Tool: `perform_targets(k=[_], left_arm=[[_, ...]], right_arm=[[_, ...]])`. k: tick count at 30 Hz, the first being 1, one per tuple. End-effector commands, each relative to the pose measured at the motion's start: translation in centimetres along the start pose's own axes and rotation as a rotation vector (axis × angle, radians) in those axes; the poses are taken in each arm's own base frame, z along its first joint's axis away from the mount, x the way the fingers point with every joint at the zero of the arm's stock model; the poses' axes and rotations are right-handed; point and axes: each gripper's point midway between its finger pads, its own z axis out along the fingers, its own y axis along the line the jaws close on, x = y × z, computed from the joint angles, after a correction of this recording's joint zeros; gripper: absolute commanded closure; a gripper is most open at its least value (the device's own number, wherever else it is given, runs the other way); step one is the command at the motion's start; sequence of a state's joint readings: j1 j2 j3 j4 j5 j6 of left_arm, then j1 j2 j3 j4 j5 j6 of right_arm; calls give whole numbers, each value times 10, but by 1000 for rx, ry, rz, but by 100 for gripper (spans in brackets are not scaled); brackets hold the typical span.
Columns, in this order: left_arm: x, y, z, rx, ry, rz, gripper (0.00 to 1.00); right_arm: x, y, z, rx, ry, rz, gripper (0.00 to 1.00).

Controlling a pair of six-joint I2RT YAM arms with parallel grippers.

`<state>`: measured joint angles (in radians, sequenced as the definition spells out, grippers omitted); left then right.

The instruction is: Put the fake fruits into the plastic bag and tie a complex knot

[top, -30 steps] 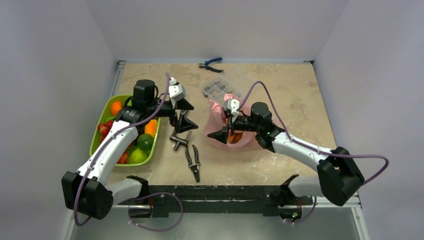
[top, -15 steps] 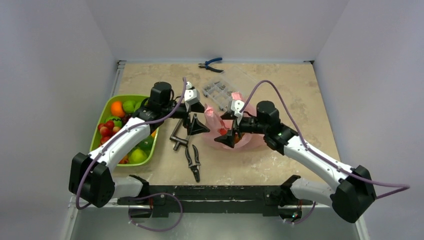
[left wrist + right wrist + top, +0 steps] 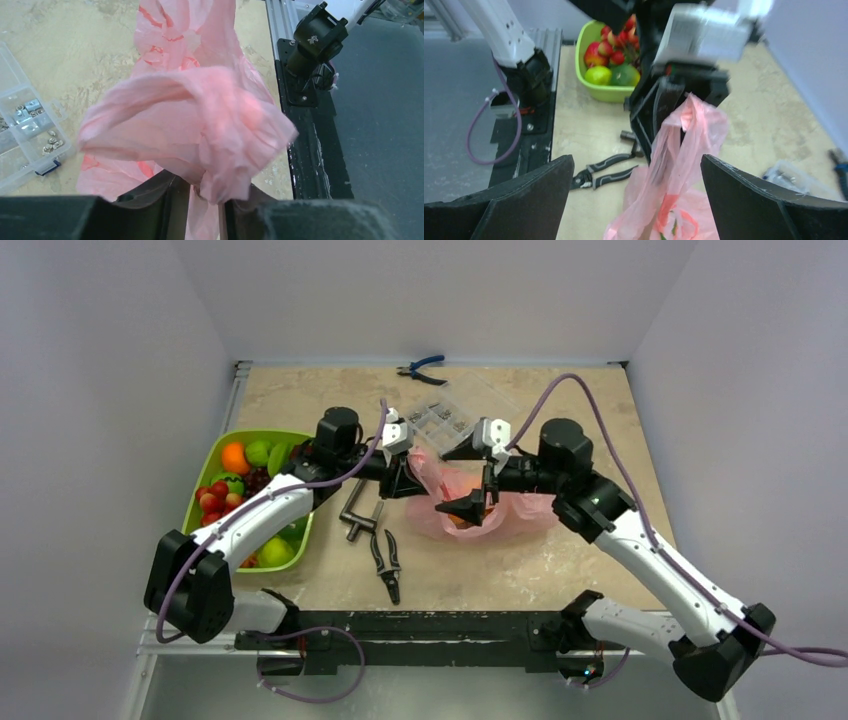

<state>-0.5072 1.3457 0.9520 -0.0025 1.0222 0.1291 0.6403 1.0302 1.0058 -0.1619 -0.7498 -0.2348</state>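
The pink plastic bag (image 3: 505, 508) lies mid-table with an orange fruit (image 3: 462, 521) showing through its film. My left gripper (image 3: 405, 478) is shut on a bunched wad of the bag's film (image 3: 215, 125) and lifts that part up; in its wrist view the film runs down between the jaws of the left gripper (image 3: 206, 200). Whether the wad is a knot I cannot tell. My right gripper (image 3: 445, 483) hangs open just right of it, its fingers either side of the raised bag strip (image 3: 684, 135) without touching. More fake fruits (image 3: 235, 490) fill the green tray (image 3: 200, 465).
Black pliers (image 3: 386, 562) and a black metal tool (image 3: 358, 512) lie between tray and bag. A clear parts box (image 3: 440, 418) sits behind the bag, blue pliers (image 3: 421, 368) at the far edge. The black frame rail (image 3: 305, 150) borders the near table edge.
My left arm swung right from the tray to the bag and shut on its film. My right gripper shifted a little to the right over the bag, rose and opened wider.
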Motion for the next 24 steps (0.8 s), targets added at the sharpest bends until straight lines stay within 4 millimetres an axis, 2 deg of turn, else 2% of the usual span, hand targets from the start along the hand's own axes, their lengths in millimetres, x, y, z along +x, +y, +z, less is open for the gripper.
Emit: perform_targets(k=[1, 4, 7, 10, 12, 14, 17, 24], left_arm=[[-21, -4, -1, 34, -36, 60, 85], [-16, -3, -3, 34, -19, 45, 95], [-12, 0, -5, 27, -5, 31, 99], [-13, 3, -7, 20, 2, 20, 100], [-15, 4, -8, 17, 3, 22, 100], [-15, 5, -8, 18, 6, 27, 100], [-16, 5, -8, 26, 9, 46, 100], [-19, 5, -9, 30, 14, 59, 100]], right_arm=[[-80, -1, -36, 112, -106, -76, 1], [-86, -16, -54, 207, -61, -74, 1], [-80, -36, -76, 270, -12, -41, 1], [-55, -50, -95, 307, 91, -16, 1], [-30, -45, -105, 283, 165, -32, 1], [0, -33, -108, 239, 238, -30, 1], [30, -33, -109, 241, 291, -63, 1], [64, -80, -91, 294, 349, -46, 1]])
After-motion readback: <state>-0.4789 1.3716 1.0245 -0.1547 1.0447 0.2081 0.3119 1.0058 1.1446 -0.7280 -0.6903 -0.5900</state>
